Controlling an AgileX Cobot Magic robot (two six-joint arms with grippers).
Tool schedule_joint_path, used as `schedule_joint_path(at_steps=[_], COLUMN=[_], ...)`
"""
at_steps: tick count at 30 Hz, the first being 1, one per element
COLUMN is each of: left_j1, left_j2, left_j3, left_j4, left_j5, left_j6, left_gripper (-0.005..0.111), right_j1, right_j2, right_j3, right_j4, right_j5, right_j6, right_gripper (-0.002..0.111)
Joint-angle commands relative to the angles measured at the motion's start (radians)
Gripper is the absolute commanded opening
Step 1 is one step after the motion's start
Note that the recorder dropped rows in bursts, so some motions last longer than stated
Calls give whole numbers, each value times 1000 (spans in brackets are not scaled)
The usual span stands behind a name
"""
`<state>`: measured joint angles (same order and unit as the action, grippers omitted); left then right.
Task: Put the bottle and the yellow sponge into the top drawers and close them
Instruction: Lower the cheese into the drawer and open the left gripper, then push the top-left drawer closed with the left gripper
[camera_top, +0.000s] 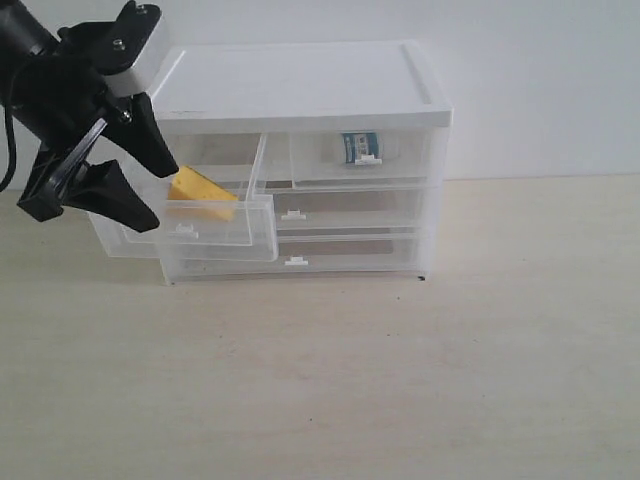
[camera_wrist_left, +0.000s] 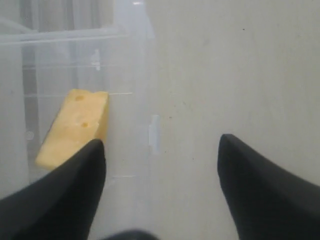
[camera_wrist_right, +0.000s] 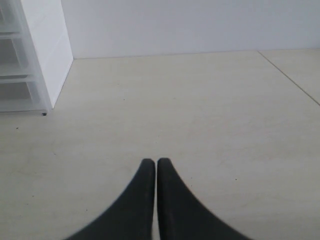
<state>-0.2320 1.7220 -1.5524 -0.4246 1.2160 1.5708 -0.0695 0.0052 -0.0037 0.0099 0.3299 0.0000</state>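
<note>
No legible txt in any view. Only candidate: the label on the small cylindrical bottle (camera_top: 357, 146), seen thru the translucent clear plastic front of the right top drawer (camera_top: 400, 160). Label is dark teal-blue w/ white patches, too small & blurred to read any letters or nos.

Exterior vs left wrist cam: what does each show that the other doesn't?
Exterior only: the whole cabinet, with the bottle inside the shut right top drawer.
Left wrist only: a close look at the small pits in the yellow sponge.
Both: the yellow sponge lying in the pulled-out left top drawer, and the open left gripper at that drawer, holding nothing.
</note>
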Motion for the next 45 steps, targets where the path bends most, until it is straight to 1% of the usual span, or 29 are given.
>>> schedule_joint_path(at_steps=[1, 10, 14, 20, 22, 29, 30, 34, 37, 44, 45], left_j1=[2, 2, 2, 2, 2, 2, 2, 2, 2, 2, 2], left_j2=[-2, 49, 70, 86, 86, 86, 86, 86, 86, 86, 86], left_j3=[7, 7, 7, 7, 7, 7, 7, 7, 7, 7, 7], left_j4=[-14, -14, -14, -14, -14, -14, -18, -77, -126, -132, -132], left_j5=[5, 5, -4, -33, -35, -25, -24, -24, -58, -142, -182], left_j6=[20, 31, 31, 42, 47, 45, 42, 34, 13, -11, -11], left_gripper=[59, 58, 54, 52, 45, 7, 4, 4, 4, 4, 4], right_j1=[2, 2, 2, 2, 2, 2, 2, 2, 2, 2, 2], right_j2=[-5, -5, -5, -5, -5, -5, -5, -5, -5, -5, -5], right_j3=[4, 4, 4, 4, 4, 4, 4, 4, 4, 4, 4], right_j4=[0, 0, 0, 0, 0, 0, 0, 0, 0, 0, 0], right_j5=[-7, -7, -7, -7, -7, -7, -7, -7, -7, -7, -7], right_j6=[0, 0, 0, 0, 0, 0, 0, 0, 0, 0, 0], right_gripper=[0, 0, 0, 0, 0, 0, 0, 0, 0, 0, 0])
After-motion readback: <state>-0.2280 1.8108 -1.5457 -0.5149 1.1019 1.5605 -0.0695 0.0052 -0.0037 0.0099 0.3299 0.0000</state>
